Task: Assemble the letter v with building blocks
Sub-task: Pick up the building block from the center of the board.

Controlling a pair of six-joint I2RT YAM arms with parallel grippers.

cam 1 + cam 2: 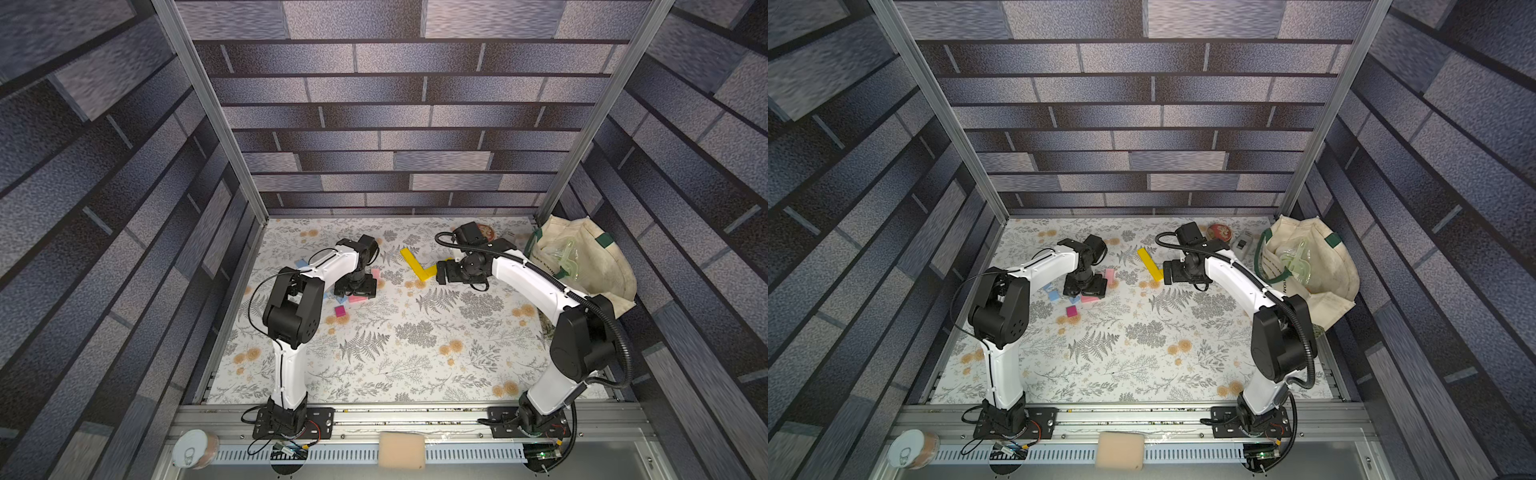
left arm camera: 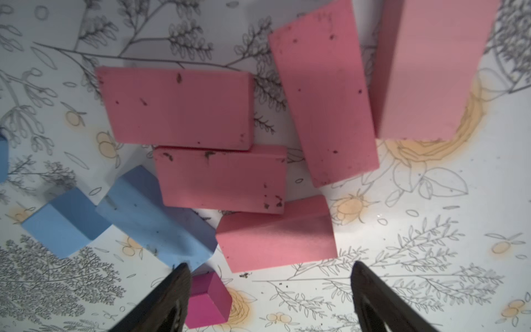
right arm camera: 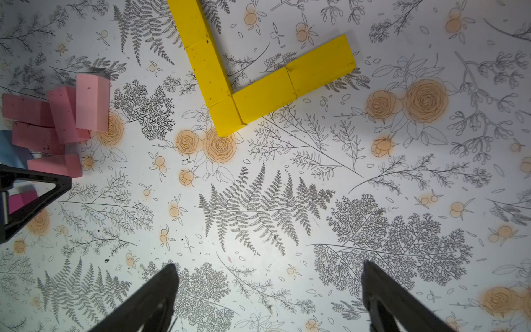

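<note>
The yellow blocks (image 3: 211, 74) lie flat on the bench (image 3: 258, 201) in two straight arms that meet at one corner, making a wide V. We see them toward the far middle of the bench in both top views.

Well to their left, the pink blocks (image 2: 178, 109) sit in a loose heap. Several touch or overlap, and one seems to stand on end. The blue blocks (image 2: 155, 218) press against that heap, and the magenta cube (image 2: 208, 301) lies just beside them.

The left end effector (image 2: 270, 266) hangs low over this heap with its fingers spread wide, gripping nothing. The right end effector (image 3: 270, 266) is beside the yellow V, also wide and empty, over bare bench.

At the far right stand a round tin (image 1: 1220, 232), a small box (image 1: 1242, 243) and a cloth bag (image 1: 590, 257).
</note>
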